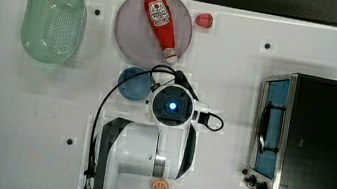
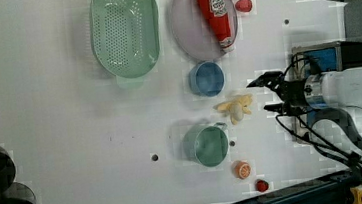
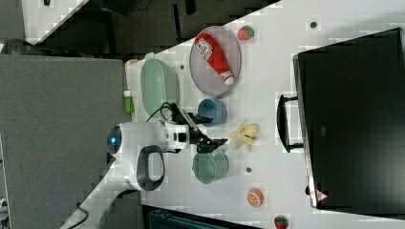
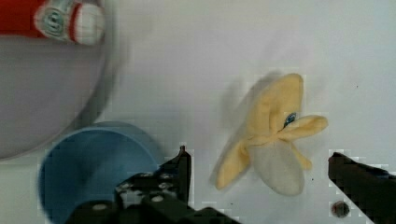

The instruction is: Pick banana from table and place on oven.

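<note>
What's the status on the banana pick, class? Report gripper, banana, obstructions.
Gripper open, empty, above the table. Banana lying on the table, between the fingers' line, ungrasped. Blue bowl close beside one finger; oven top bare.

The banana (image 4: 273,140) looks like soft matt fabric, pale yellow peel around a duller whitish core. It lies on the table (image 1: 28,104), a smooth white matt top with a slight sheen. The oven (image 1: 323,145) has a black matt top, a brushed metal front frame and glossy blue-tinted glass. At the table's twelve o'clock in the top view, the ketchup bottle (image 1: 161,23) is glossy red plastic on a smooth greyish plate (image 1: 131,28); the colander (image 1: 54,22) is perforated pale green plastic.
</note>
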Motion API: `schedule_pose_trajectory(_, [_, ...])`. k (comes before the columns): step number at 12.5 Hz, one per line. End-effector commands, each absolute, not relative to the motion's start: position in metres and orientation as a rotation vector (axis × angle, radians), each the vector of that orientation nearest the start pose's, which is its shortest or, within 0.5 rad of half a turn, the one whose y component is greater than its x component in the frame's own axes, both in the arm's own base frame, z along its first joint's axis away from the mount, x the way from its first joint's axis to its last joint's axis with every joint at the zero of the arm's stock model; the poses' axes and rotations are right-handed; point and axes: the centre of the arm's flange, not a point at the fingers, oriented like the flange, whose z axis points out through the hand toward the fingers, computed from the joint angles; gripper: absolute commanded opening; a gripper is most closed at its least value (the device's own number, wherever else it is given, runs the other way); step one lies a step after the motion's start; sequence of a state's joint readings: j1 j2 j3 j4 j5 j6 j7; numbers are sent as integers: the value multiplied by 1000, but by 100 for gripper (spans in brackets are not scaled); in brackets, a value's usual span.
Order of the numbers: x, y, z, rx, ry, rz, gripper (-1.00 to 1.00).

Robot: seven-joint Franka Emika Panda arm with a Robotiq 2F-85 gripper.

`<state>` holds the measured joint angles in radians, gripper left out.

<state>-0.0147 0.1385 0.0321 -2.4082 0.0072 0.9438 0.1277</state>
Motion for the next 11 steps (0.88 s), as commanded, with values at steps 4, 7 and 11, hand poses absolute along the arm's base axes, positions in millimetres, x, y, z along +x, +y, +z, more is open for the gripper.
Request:
schedule_pose_trajectory(4, [485,29,170,-2809,1474,145,100])
schedule_pose_trajectory(7, [485,25,159,-2799,1482,128,69])
schedule_pose_trajectory(11, [484,25,159,-2796,1483,120,-28])
